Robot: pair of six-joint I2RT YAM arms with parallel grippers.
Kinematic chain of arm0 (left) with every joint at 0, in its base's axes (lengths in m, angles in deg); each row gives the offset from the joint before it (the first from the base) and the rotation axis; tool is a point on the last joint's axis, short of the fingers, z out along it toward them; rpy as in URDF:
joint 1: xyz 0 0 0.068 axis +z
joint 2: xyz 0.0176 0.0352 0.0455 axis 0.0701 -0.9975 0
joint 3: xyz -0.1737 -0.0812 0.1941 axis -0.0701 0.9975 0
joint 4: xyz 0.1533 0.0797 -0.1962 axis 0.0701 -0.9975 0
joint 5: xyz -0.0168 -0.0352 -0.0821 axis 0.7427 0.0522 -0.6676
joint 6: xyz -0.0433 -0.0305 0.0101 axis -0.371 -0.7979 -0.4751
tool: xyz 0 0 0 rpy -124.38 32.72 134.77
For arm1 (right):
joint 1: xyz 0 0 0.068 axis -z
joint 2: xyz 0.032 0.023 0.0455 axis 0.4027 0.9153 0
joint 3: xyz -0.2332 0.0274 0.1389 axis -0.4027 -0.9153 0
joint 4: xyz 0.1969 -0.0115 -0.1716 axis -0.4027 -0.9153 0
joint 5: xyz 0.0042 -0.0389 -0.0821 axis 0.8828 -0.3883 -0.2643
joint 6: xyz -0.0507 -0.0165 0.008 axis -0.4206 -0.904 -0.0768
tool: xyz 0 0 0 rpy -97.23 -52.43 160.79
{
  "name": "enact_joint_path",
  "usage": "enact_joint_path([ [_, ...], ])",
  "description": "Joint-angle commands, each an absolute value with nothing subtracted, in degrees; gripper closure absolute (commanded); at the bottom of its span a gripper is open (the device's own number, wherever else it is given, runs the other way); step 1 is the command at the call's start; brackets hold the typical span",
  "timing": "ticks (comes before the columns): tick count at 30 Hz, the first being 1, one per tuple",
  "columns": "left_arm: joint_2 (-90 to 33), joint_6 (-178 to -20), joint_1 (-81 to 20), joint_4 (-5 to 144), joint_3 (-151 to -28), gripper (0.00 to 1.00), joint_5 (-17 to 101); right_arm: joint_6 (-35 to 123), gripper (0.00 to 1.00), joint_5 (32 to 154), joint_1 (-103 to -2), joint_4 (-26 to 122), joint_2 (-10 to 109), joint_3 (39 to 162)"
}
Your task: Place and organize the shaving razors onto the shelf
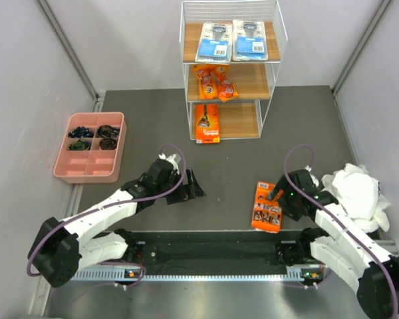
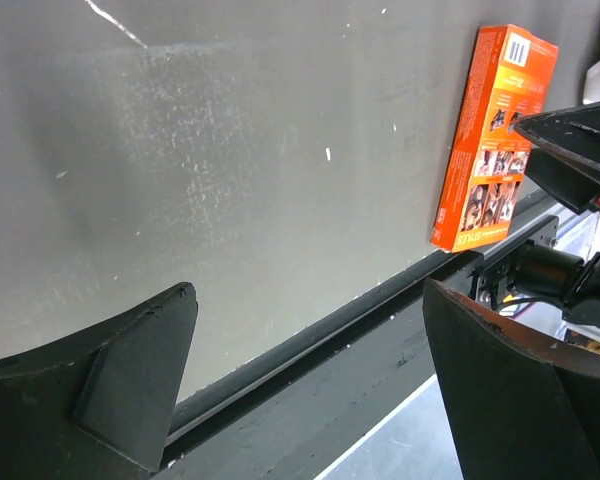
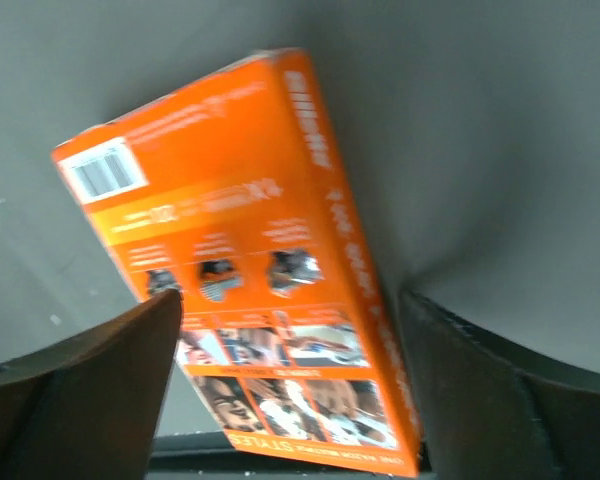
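One orange box, long axis apparently near-to-far

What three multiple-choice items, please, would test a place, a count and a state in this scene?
1. Where is the orange box?
A. in the pink tray
B. on the table, at the right pincer
C. on the cloth

2. How many blue packs lie on the top board of the shelf?
A. one
B. four
C. two

3. How is the left pincer?
A. open, empty
B. shut on a pouch
C. shut on a blue pack

Key: 1 B, the right wrist view shows it on the table at that pincer; 2 C, two lie side by side; 3 A, its fingers stand apart with only table between.
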State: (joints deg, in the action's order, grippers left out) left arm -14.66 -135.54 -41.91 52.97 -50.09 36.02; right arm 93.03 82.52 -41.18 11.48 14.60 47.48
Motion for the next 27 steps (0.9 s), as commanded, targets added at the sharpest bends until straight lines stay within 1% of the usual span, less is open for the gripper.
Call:
enact_joint_path([
  [1, -14.7, -135.6, -42.2, 56.5, -51.7, 0.01, 34.8, 88.5, 0.18, 88.3, -40.5, 20.5, 17.6, 48.4],
  [2, -14.7, -135.6, -42.3, 56.5, -51.6, 0.01, 34.8, 88.0, 0.21, 90.2, -40.5, 21.9, 18.3, 48.5],
  [3, -14.7, -135.7, -42.3, 56.5, -51.4, 0.01, 34.9, 87.0, 0.28, 91.1, -40.5, 22.4, 20.2, 48.5],
  [4, -14.6, -135.8, -42.2, 56.7, -51.3, 0.01, 34.7, 86.6, 0.31, 92.6, -40.5, 22.7, 21.1, 48.7],
  [6, -14.5, -136.0, -42.2, 57.0, -50.8, 0.01, 34.6, 85.4, 0.37, 93.9, -41.0, 23.3, 23.9, 49.0],
  [9, -14.5, -136.2, -42.3, 57.3, -50.6, 0.01, 34.5, 84.5, 0.42, 93.3, -43.8, 22.7, 25.9, 49.8],
  [16, -15.3, -136.5, -42.2, 58.2, -50.6, 0.01, 33.9, 86.2, 0.45, 87.9, -57.9, 20.6, 32.0, 55.0],
  [24, -15.9, -137.2, -42.4, 59.5, -48.9, 0.01, 32.9, 88.3, 0.46, 83.1, -76.4, 19.3, 47.1, 66.4],
  [27, -14.9, -137.5, -42.4, 59.2, -47.2, 0.01, 32.6, 89.0, 0.47, 83.8, -79.3, 20.0, 52.5, 69.6],
])
